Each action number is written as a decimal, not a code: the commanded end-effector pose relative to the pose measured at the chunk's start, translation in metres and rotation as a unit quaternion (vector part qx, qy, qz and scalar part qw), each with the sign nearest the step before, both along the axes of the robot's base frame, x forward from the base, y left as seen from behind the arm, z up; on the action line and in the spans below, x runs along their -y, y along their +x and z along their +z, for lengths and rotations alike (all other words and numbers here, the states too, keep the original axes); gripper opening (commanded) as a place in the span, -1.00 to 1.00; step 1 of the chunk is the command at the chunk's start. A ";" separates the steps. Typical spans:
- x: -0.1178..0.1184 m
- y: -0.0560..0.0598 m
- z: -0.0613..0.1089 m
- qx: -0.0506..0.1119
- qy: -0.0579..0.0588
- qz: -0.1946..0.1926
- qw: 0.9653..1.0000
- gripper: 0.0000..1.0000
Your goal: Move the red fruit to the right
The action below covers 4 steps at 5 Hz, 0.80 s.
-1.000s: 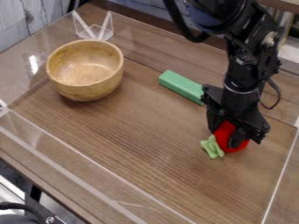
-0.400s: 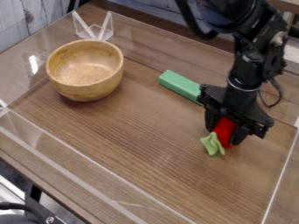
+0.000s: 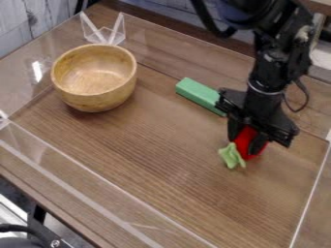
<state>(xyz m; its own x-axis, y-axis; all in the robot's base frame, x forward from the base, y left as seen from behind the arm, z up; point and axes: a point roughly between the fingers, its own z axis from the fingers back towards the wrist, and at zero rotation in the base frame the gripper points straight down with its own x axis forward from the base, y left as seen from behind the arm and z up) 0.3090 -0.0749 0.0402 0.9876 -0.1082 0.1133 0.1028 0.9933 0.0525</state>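
Red fruit [image 3: 255,147], one only, sits toward the right edge of the worktop [image 3: 130,165], about midway between the far and near edges, with its light green leafy piece sticking out on the side facing the middle of the worktop. The pincer [image 3: 254,145] points straight down over it and its dark fingers are drawn in tight against the fruit's sides, so the fruit is gripped (whether it rests on the wood or is just off it cannot be told from this view).

Counted, the worktop carries three loose things: one red fruit, one flat green rectangular block [image 3: 199,94] and one wooden bowl [image 3: 95,77]. The block lies just beyond the fruit, toward the far edge, with one end reaching close to the arm's black body; it looks apart from the fruit. The bowl stands upright near the far left corner, well apart from both, and shows nothing inside.

A clear low wall [image 3: 77,199] rims the worktop along its near and left edges, and a similar clear strip runs along the right edge, near the fruit. Between the fruit and that right edge only a narrow band of bare wood shows. The widest stretch of bare wood is the whole near half, from the near left corner across to below the fruit. One black arm [image 3: 278,58] comes down from the far right corner.
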 end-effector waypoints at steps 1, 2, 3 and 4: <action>0.000 0.011 0.017 0.049 -0.014 0.002 0.999 -1.00; -0.001 0.007 0.006 0.049 -0.013 0.003 0.999 -1.00; 0.008 0.004 -0.003 0.052 -0.009 0.018 0.998 -1.00; 0.016 0.006 -0.007 0.051 -0.019 0.005 0.999 1.00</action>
<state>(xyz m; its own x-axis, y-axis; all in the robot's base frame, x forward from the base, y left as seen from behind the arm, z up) 0.3090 -0.0871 0.0239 0.9795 -0.0893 0.1806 0.0849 0.9959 0.0323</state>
